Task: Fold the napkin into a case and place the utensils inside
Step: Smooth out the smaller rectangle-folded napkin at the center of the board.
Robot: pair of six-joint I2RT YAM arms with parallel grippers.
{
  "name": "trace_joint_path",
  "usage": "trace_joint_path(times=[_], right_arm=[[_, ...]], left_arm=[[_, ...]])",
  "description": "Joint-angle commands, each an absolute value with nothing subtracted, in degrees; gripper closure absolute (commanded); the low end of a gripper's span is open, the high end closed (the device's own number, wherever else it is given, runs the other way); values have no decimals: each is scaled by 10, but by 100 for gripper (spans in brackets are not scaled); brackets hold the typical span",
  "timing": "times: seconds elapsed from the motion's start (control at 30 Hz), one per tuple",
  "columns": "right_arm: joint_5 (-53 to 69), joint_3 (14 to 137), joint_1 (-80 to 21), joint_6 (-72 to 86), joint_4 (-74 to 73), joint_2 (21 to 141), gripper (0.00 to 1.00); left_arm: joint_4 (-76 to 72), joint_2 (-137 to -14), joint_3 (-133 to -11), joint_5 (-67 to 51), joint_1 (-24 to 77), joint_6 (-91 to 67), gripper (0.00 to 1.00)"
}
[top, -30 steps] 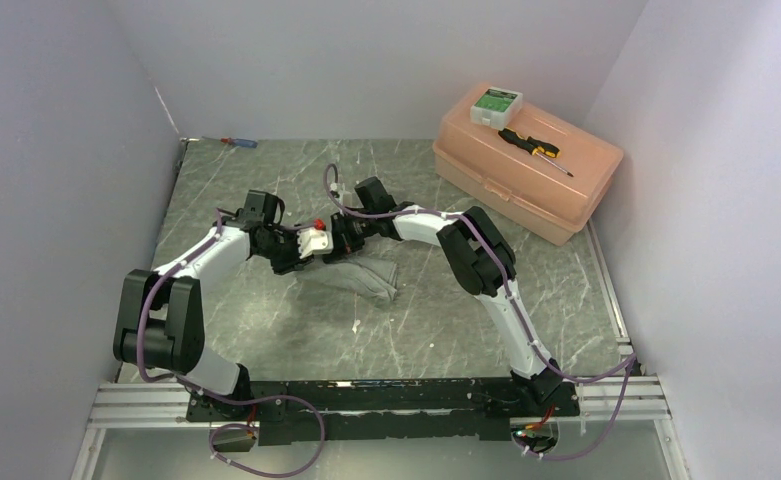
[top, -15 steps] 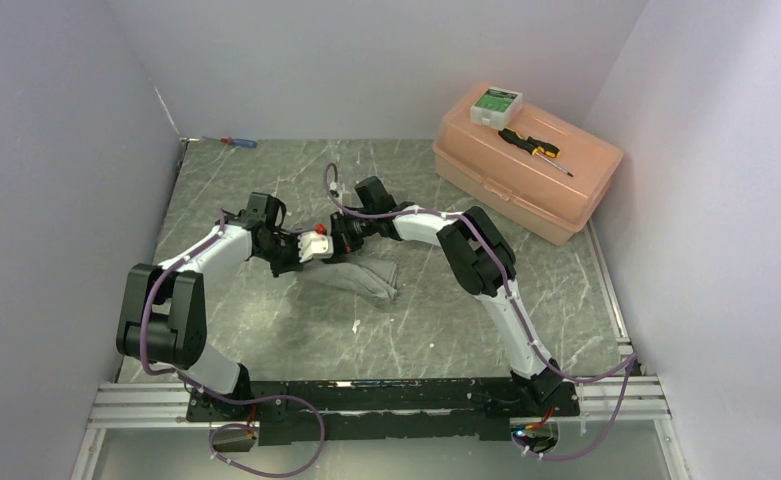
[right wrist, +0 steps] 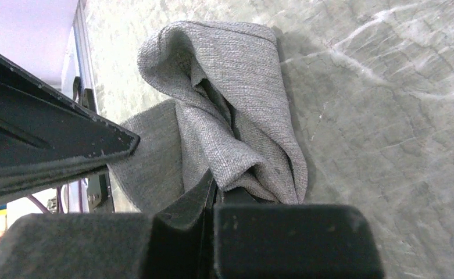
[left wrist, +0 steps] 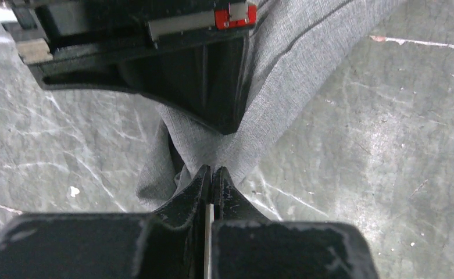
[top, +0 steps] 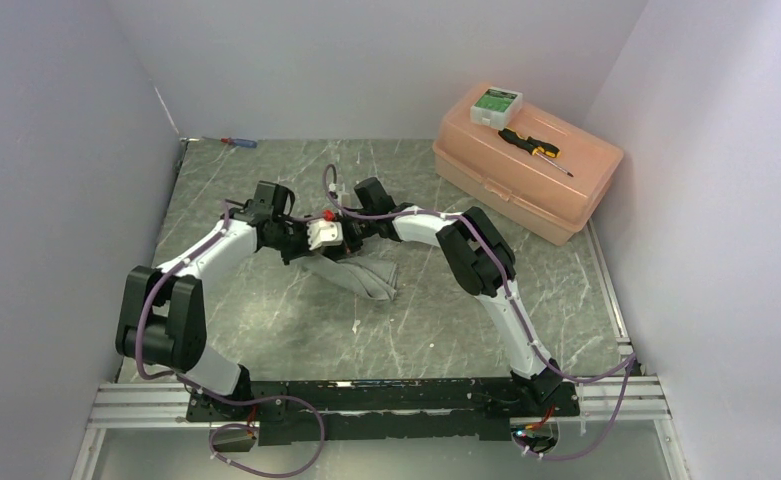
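The soft, plain grey cloth napkin [top: 364, 277] lay crumpled on the grey marbled desk [top: 266, 300]. It was well apart from the peach-coloured plastic lidded box [top: 526, 175], on the box's left-arm side and nearer the arm bases than the box. Both tools met tip to tip, almost touching, at the end of the napkin farthest from the box.

The left tool [top: 334, 243] was fully closed. Its wrist view showed the two black fingers [left wrist: 196, 186] pressed together with only a hairline slit between them. Their tips were nipped onto a narrow gathered fold of the cloth.

The right tool [top: 350, 238] was closed just as tightly. In its own wrist view the napkin [right wrist: 236, 116] bunched over its fingertips and draped away from them, so it too had hold of the fabric.

From the tools the napkin ran in a wedge-shaped heap toward the box side and the arm bases. Its weave was coarse and even. It was doubled over in several loose layers, with a dark hollow crease down the middle and a rounded, hood-like fold at the free end resting on the desk.

A black-and-yellow screwdriver [top: 534, 150] and a small white-and-green carton [top: 495, 103] lay on top of the box.
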State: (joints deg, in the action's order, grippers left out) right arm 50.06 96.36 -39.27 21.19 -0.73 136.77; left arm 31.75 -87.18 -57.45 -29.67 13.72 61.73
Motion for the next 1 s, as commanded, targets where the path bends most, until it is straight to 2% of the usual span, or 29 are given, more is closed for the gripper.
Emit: trace_joint_path(times=[0.0,0.37,0.7,0.87,0.97], right_arm=[[527,966,-398,212,22,1350,100],[557,947,-382,225,59,1311,100],[537,908,-350,198,45,1260,100],[519,832,-329,154,37,1173,100],[530,748,-337,171,91,1116,100]], left_arm=[[281,-890,-588,-301,150,606,97],[212,-978,-639,-221,138,476,97],[214,-1012,-651,-256,130,383,97],[219,-1025,-649,-264,130,378,97],[219,-1031,-651,-265,130,375,97]])
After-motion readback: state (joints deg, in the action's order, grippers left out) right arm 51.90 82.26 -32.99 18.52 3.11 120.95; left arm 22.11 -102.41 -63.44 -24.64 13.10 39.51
